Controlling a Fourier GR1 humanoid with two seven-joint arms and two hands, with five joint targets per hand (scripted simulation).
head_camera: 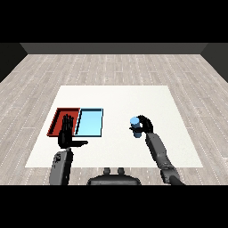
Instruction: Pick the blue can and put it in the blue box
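Note:
The blue can (136,127) stands upright to the right of the trays, over the white table, and my right hand (145,125) is curled round it from the right side. Whether the can rests on the table or is lifted slightly I cannot tell. The light blue tray (90,122) lies left of centre, with nothing in it. My left hand (67,133) is open, fingers straight up and thumb out to the right, in front of the red tray (59,116) and partly covering it.
The red tray and light blue tray lie side by side, touching, on the white table (116,98). A grey wooden floor surrounds the table.

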